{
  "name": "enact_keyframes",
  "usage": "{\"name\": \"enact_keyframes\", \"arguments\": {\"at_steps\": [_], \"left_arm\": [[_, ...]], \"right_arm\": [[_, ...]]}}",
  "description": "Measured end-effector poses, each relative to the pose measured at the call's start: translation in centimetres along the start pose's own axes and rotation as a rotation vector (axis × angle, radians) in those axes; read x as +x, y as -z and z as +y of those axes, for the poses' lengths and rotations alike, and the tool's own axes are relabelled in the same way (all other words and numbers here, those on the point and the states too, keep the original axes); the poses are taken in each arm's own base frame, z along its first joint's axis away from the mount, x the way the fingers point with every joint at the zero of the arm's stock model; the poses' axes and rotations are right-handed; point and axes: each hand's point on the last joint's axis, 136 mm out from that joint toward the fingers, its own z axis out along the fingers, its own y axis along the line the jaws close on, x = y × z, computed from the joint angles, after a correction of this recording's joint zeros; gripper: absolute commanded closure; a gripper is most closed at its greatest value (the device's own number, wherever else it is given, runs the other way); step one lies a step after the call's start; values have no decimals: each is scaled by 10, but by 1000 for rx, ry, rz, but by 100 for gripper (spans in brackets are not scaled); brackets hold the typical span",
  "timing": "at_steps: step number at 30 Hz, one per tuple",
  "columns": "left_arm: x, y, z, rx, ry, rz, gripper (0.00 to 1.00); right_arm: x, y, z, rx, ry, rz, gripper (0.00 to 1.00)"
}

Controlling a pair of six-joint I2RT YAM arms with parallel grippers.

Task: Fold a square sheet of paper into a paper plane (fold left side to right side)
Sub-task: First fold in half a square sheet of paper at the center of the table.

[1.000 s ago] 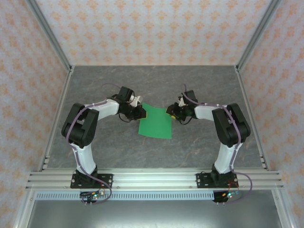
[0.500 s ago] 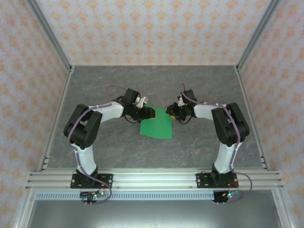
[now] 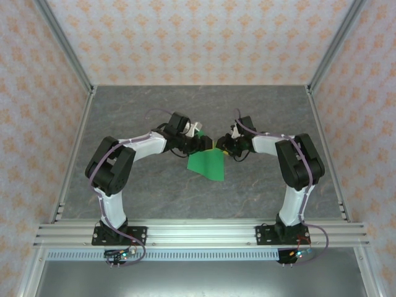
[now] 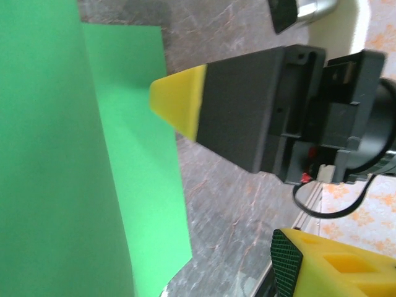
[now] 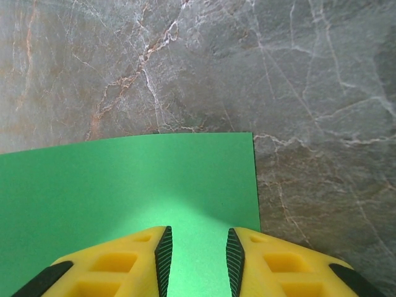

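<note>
Where the two arms meet at mid-table, the entry is one square sheet of thin bright green paper (image 3: 208,164). It lies on the grey marble-patterned tabletop (image 3: 260,105), between the two grippers.

- Condition: the sheet's left part is raised off the surface and curves over toward the right. The right part lies flat on the tabletop.
- Left gripper (image 3: 202,144): black body, at the raised left edge of the sheet. The left wrist view has one yellow finger (image 4: 328,266) at lower right, with the lifted green surface close beside the lens. The jaws stand well apart.
- Right gripper (image 3: 221,146): at the sheet's far right corner. Its wrist view gives both yellow fingers (image 5: 117,272) with black ribbed pads, a narrow gap apart above the flat paper. Nothing is clamped, and green shows through the gap. Whether the tips touch the sheet cannot be told.
</note>
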Motion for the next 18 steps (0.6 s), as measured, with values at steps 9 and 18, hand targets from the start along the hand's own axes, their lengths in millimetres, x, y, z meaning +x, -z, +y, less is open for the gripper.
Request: {"name": "enact_keyframes", "arguments": {"at_steps": [9, 18], "left_arm": [[4, 27, -6, -57, -29, -35, 32], [3, 45, -11, -49, -32, -66, 35]], "right_arm": [[0, 0, -1, 11, 14, 1, 66], [0, 0, -1, 12, 17, 3, 66]]}}
